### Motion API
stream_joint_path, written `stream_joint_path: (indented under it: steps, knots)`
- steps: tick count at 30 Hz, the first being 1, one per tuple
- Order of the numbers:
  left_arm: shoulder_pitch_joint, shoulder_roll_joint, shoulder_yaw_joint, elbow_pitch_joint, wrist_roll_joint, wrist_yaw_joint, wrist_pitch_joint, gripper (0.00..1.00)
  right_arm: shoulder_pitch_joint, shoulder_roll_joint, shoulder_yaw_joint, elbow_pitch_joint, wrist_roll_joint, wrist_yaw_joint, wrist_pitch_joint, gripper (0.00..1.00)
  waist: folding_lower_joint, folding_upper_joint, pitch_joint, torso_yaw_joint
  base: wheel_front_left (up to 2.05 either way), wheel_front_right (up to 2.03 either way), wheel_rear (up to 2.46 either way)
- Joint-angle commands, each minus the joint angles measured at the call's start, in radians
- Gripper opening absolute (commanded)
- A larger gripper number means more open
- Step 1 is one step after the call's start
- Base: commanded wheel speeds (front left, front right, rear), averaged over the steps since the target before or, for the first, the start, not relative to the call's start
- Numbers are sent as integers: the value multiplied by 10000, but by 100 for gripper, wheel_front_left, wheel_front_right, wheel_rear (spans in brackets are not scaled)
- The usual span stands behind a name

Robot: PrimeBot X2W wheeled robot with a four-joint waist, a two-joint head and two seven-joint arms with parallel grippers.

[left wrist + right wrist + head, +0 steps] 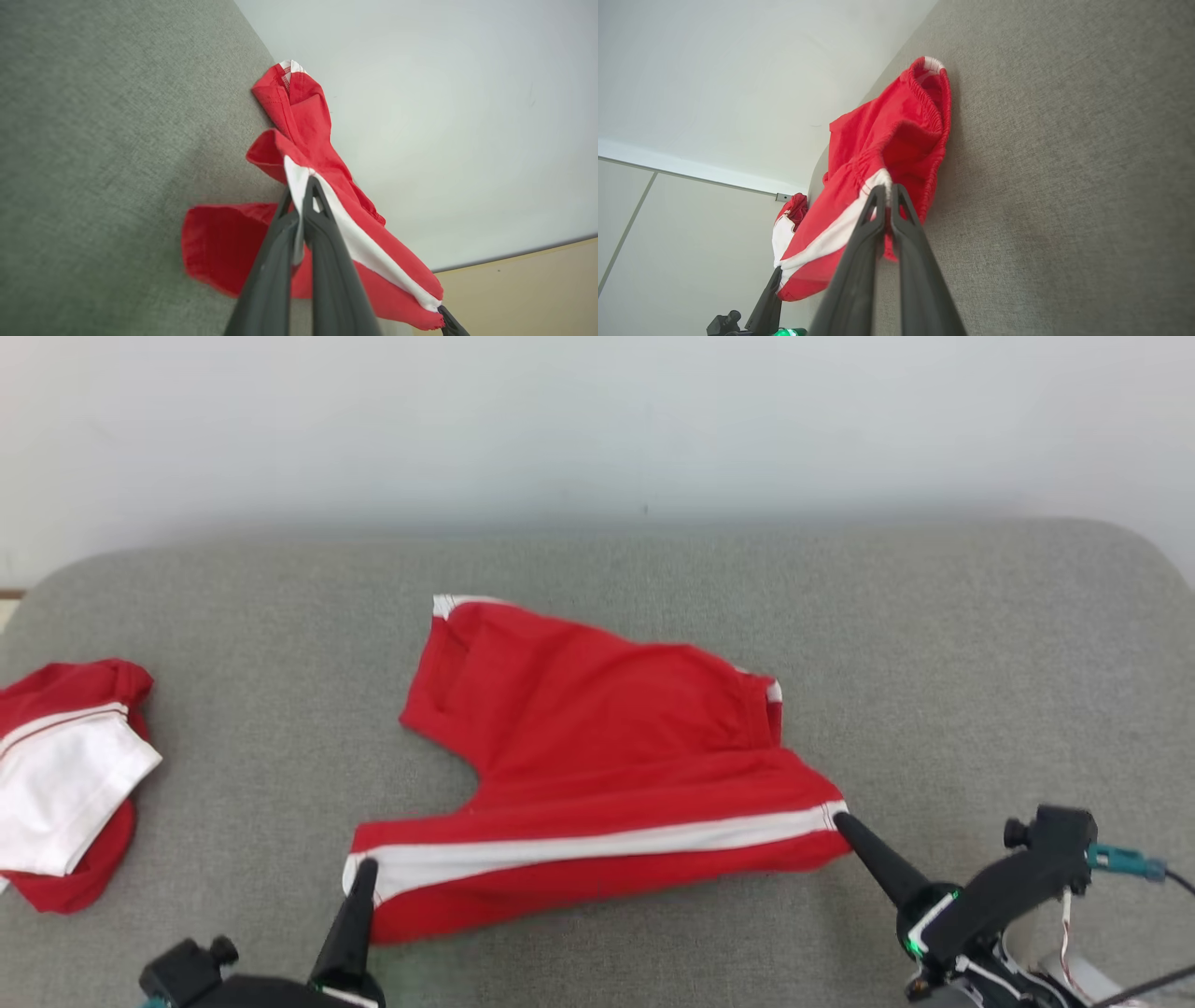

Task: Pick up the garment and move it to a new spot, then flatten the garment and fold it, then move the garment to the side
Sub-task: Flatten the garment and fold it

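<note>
The garment [597, 756] is a pair of red shorts with a white side stripe, spread across the middle of the grey padded table [934, 644]. Its near edge is lifted and stretched between both grippers. My left gripper [366, 870] is shut on the leg-hem corner at the stripe's left end, also seen as the left gripper [306, 183] pinching red and white cloth [303, 121]. My right gripper [840, 821] is shut on the waistband corner at the stripe's right end; the right gripper [887, 190] shows the elastic waistband of the shorts [896, 130] between its fingers.
A second red-and-white garment [65, 784] lies bunched at the table's left edge. A pale wall [597, 420] runs behind the table. The table's rounded corners sit at far left and far right.
</note>
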Motion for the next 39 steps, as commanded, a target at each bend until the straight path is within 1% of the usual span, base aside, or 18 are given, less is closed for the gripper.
stream_joint_path:
  steps: [1, 6, 10, 13, 17, 22, 25, 30, 33, 36, 39]
  knots:
    - [332, -7, 51, 2, 128, -3, -16, 0, 259, -116, -44, -55, 4, 4, -133, 0, 2, 2, -382, 24, 0, 0, 0]
    - [1045, -93, -152, -136, 351, -5, -16, 0, 1080, -130, 12, -502, 74, 4, -96, 0, 2, 2, -653, 17, 0, 0, 0]
    - [1307, 40, -404, -383, 513, -5, -16, 0, 1429, -172, 136, -858, -50, 4, 49, 0, 2, 2, -761, 49, 0, 0, 0]
    - [1552, 84, -172, -586, 486, -3, -16, 0, 1557, -270, 110, -1093, -148, 4, 86, 0, 2, 2, -811, 103, 0, 0, 0]
    - [1653, 184, -92, -753, 481, -3, -16, 0, 1733, -474, 33, -1249, -271, 4, 74, 0, 2, 2, -849, 177, 0, 0, 0]
    - [1692, 182, -55, -814, 488, -3, -16, 0, 1791, -556, -53, -1343, -236, 4, 116, 0, 2, 2, -862, 220, 0, 0, 0]
    - [1660, 167, -113, -864, 548, -3, -15, 0, 1849, -490, -121, -1417, -203, 4, 77, 0, 2, 2, -854, 213, 0, 0, 0]
    - [1274, 188, 200, -1198, 729, -3, -16, 0, 1821, -372, -366, -1570, -140, 4, -105, 0, 2, 2, -774, 169, 0, 0, 0]
    - [832, 297, 351, -1421, 847, -3, -16, 0, 1699, -200, -634, -1699, -82, 4, -344, 0, 2, 2, -623, 112, 0, 0, 0]
    - [110, 393, 507, -1446, 901, -5, -15, 0, 1477, 38, -891, -1780, -68, 4, -529, 0, 2, 2, -301, 23, 0, 0, 0]
    - [-834, 558, 455, -1161, 994, -4, -15, 0, 1246, 320, -1158, -1761, -170, 4, -773, 0, 2, 2, 173, -90, 0, 0, 0]
